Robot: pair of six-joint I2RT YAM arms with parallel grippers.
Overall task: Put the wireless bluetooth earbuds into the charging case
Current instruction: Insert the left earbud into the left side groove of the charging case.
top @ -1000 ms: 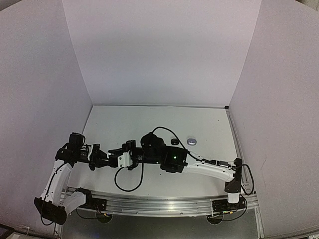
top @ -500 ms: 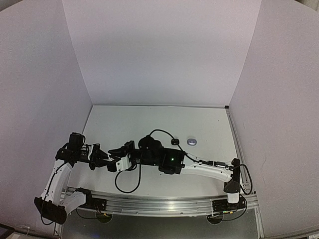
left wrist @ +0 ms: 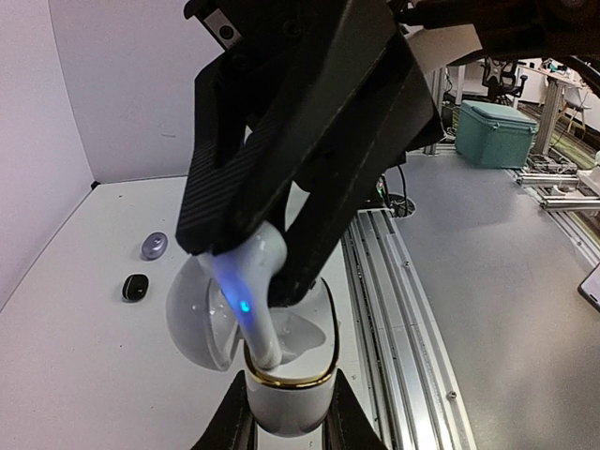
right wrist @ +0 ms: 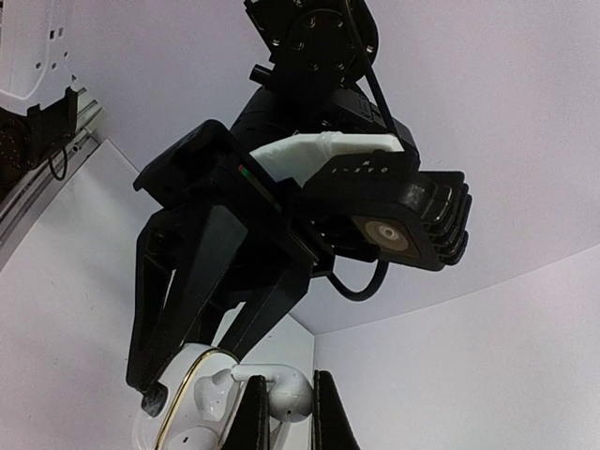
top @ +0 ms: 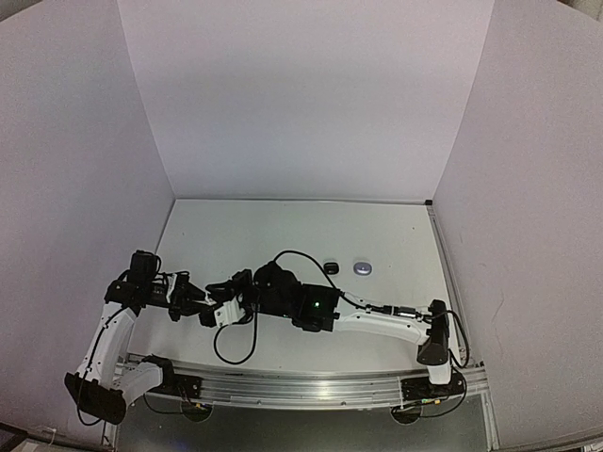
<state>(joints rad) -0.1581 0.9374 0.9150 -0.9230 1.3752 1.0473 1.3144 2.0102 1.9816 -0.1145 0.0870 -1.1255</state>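
Observation:
My left gripper (left wrist: pixel 286 429) is shut on a white charging case (left wrist: pixel 286 405) with a gold rim, held upright with its lid (left wrist: pixel 192 319) open. My right gripper (right wrist: pixel 284 412) is shut on a white stemmed earbud (right wrist: pixel 291 389). In the left wrist view the earbud (left wrist: pixel 246 291) shows a blue light, and its stem tip sits in the case's left socket. The case also shows in the right wrist view (right wrist: pixel 192 403). In the top view the two grippers meet at the table's near left, left gripper (top: pixel 219 309) and right gripper (top: pixel 245 299).
A small black rounded item (top: pixel 331 267) and a silvery grey one (top: pixel 363 267) lie mid-table; both show in the left wrist view, black item (left wrist: pixel 135 287) and grey item (left wrist: pixel 154 246). Whether they are buds or cases I cannot tell. The rail (top: pixel 301 386) runs along the near edge.
My right arm has moved left, bringing its gripper and the earbud up against the case in my left gripper. The left arm has barely moved.

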